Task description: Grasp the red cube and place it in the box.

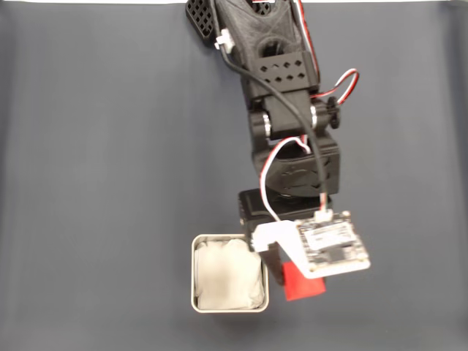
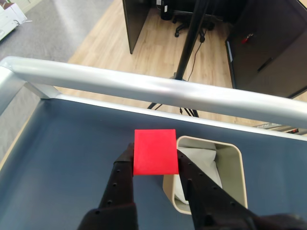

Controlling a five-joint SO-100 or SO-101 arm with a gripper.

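The red cube (image 2: 155, 152) sits clamped between the two black fingers of my gripper (image 2: 154, 162), which is shut on it. In the fixed view the red cube (image 1: 304, 284) pokes out from under the wrist's circuit board, with my gripper (image 1: 292, 269) mostly hidden beneath that board. The box (image 1: 196, 272), a cream-beige box lined with crumpled white paper, stands just left of the cube in the fixed view. In the wrist view the box (image 2: 238, 167) lies to the right of the cube, behind my right finger. The cube is beside the box, not over it.
A dark blue-grey mat (image 1: 102, 161) covers the table. A silver rail (image 2: 144, 86) runs along the table's edge in the wrist view, with wooden floor and a black stand pole (image 2: 189, 38) beyond. The arm's body and red-white wires (image 1: 281, 88) reach in from the top.
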